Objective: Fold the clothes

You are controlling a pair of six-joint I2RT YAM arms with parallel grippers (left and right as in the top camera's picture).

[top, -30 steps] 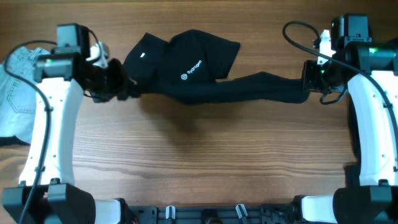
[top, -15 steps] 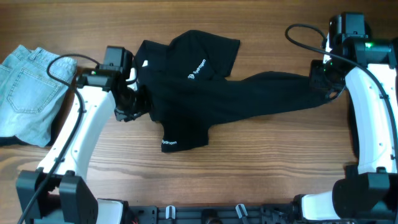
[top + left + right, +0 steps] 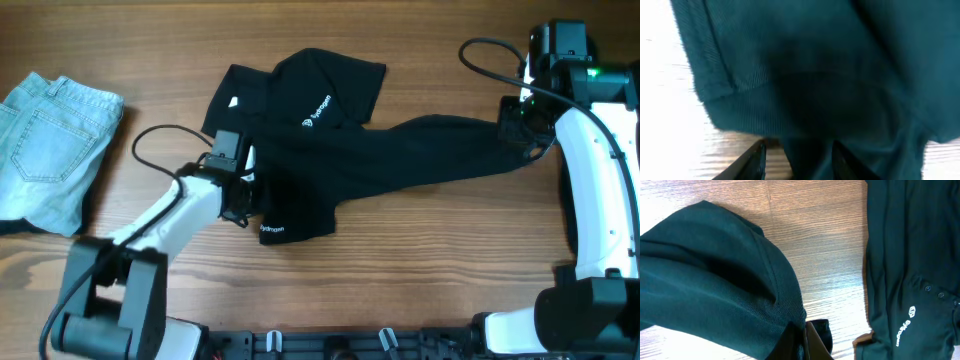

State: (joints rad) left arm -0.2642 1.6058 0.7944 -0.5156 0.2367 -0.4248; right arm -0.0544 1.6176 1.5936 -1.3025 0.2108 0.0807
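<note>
One black garment point(image 3: 330, 150) lies crumpled across the middle of the table point(image 3: 420, 270). Its body is bunched toward the left, with a white logo point(image 3: 318, 112) facing up on the far part and a line of lettering point(image 3: 272, 230) on the near flap, and a long sleeve-like stretch runs off to the right. At the end of that stretch the right gripper point(image 3: 515, 135) has its fingers pressed together on a hem of the cloth, as the right wrist view shows. The left gripper point(image 3: 243, 195) sits at the garment's near-left edge. In its wrist view the fingers point(image 3: 754, 162) stand apart with a fold hanging between them, and I cannot tell whether they bite on it. Folded jeans point(image 3: 50, 150) rest well apart at the far left. The garment is not flat, so folding it now would likely lock the wrinkles in. A hard pull from the right could drag the whole body sideways. If the left fingers snag that fold as they leave, the near flap could flip over.
</note>
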